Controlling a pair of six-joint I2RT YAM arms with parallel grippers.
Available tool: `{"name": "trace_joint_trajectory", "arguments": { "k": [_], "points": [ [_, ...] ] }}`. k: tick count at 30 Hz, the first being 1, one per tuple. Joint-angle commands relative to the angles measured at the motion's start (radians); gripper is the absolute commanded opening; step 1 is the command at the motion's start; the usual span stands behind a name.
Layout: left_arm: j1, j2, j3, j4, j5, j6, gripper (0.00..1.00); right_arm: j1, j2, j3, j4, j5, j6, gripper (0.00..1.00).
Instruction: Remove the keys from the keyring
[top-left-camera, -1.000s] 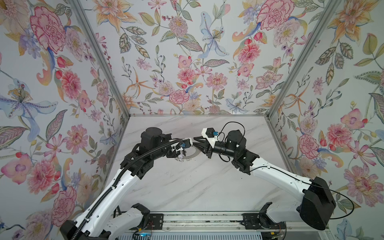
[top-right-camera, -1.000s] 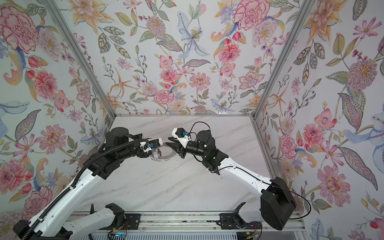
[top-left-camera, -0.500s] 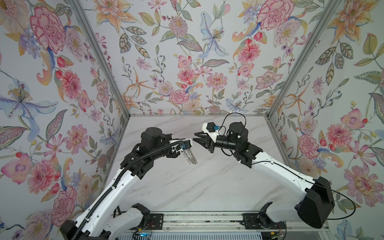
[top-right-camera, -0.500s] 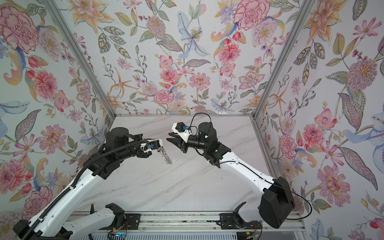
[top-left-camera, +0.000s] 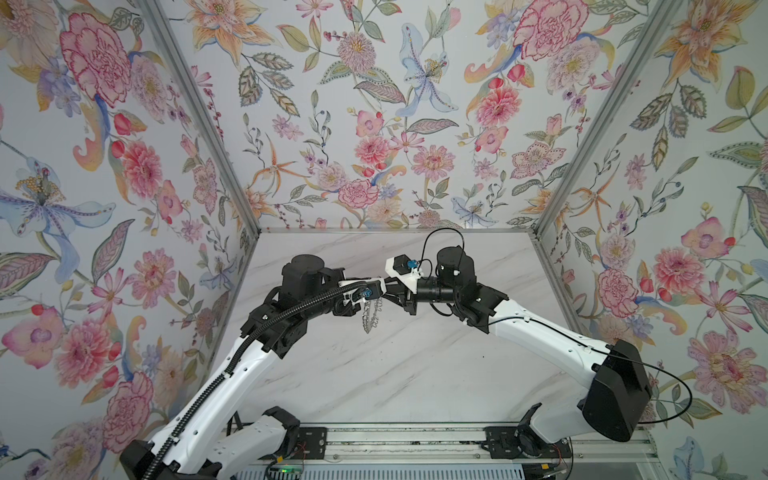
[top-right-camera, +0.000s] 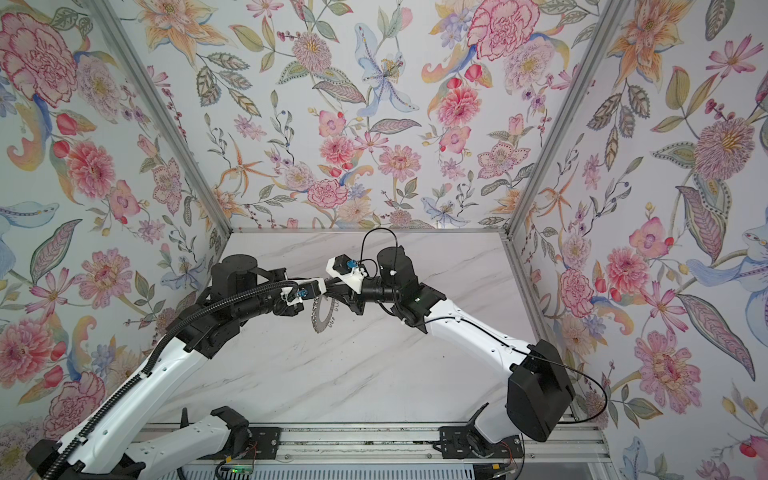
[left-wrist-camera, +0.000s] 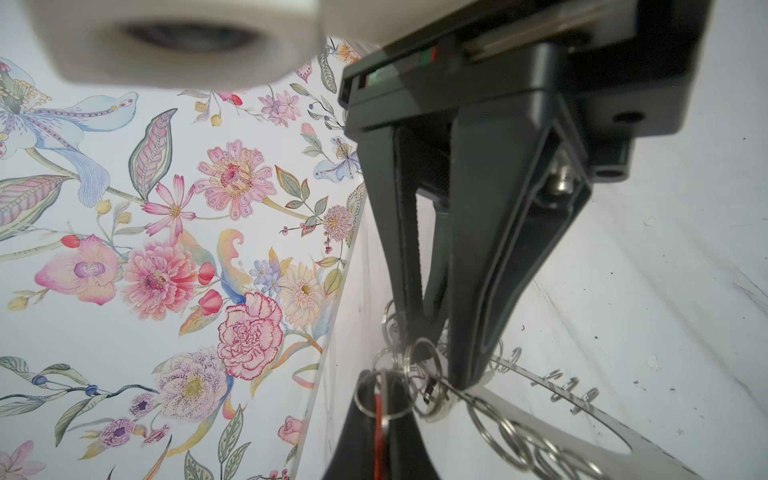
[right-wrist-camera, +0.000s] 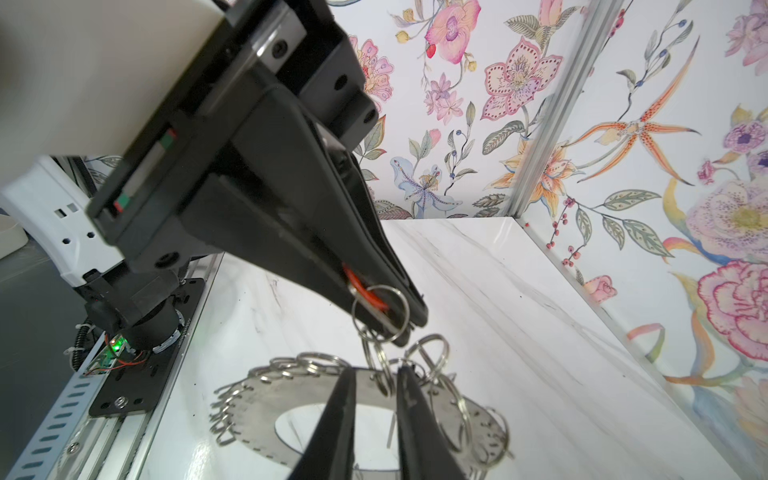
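The keyring, a flat silver ring edged with wire loops, hangs on edge above the table between my two grippers. My left gripper is shut on an orange-red fob, the only one of the keys I can make out. A split ring links the fob to the keyring. My right gripper stands at the keyring's upper rim. Its jaws are a narrow gap apart with small wire loops between them.
The white marble table is walled by floral panels at the left, back and right. An aluminium rail with both arm bases runs along the front edge. The two wrists nearly touch above the table's middle.
A second ago the keyring lay level between both grippers. The right gripper then drew back and the ring swung down from the left. Now the right gripper is back at the rim, jaws narrower.
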Motion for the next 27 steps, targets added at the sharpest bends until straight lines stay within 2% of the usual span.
{"name": "trace_joint_trajectory", "arguments": {
  "k": [1,7,12,14,27],
  "points": [
    [0.009,-0.006,0.021,0.02,0.005,-0.01,0.0,0.008,0.007,0.029,0.013,0.009,0.0,0.17],
    [0.008,0.0,0.022,0.01,-0.013,-0.006,0.0,0.024,0.003,0.033,0.02,0.007,0.002,0.11],
    [0.008,-0.002,0.021,0.005,-0.031,-0.004,0.0,0.033,-0.001,0.035,0.023,0.005,0.004,0.0],
    [0.007,-0.006,0.021,0.012,-0.052,-0.009,0.0,0.036,-0.003,0.032,0.024,0.017,0.005,0.0],
    [0.007,-0.081,-0.037,0.134,-0.223,-0.049,0.0,0.028,-0.023,-0.03,0.128,0.283,0.155,0.0]
  ]
}}
